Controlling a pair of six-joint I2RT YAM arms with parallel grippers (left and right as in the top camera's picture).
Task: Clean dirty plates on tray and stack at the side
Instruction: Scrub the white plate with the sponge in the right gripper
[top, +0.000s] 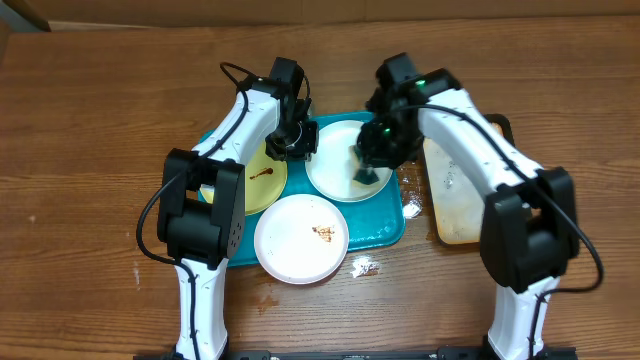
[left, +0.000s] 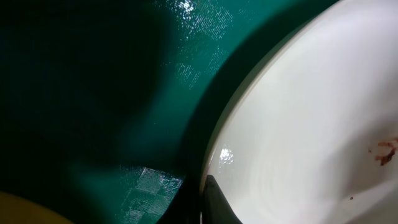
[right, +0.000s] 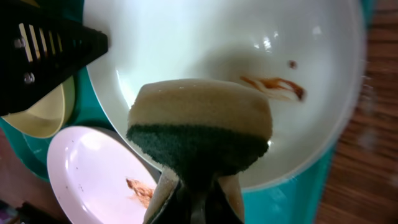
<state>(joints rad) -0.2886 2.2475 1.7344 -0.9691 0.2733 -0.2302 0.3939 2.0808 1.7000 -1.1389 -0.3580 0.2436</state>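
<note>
The right pincer (right: 193, 190), clamped on the sponge (right: 199, 130), could skid or tip the white plate (right: 205, 37) just ahead of it if it presses near the rim.

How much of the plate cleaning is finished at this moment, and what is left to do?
Done: nothing yet. No plate is stacked beside the tray.
In hand: the right gripper holds a sponge at the rear white plate, which shows a brown smear. The left gripper is at that plate's rim.
Left: the front white plate and the yellow-green plate, both smeared, then stacking.
</note>
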